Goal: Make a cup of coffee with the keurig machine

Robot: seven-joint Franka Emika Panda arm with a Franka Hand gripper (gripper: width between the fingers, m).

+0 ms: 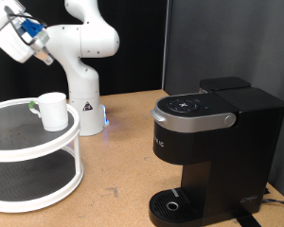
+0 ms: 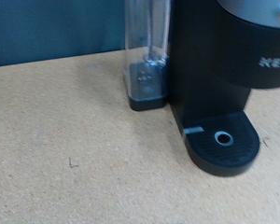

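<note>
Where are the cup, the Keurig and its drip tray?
cup [image 1: 53, 110], exterior view, on its white side wall
Keurig [image 1: 213, 142], exterior view, on its black front body
drip tray [image 2: 222, 140], wrist view, on its round top

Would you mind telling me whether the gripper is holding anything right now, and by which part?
Nothing shows between its fingers. The gripper is raised at the exterior view's top left, above the cup on the white shelf.

Glossy white arm w/ rounded joints, warning sticker + blue glow at base, blue parts on white gripper.
</note>
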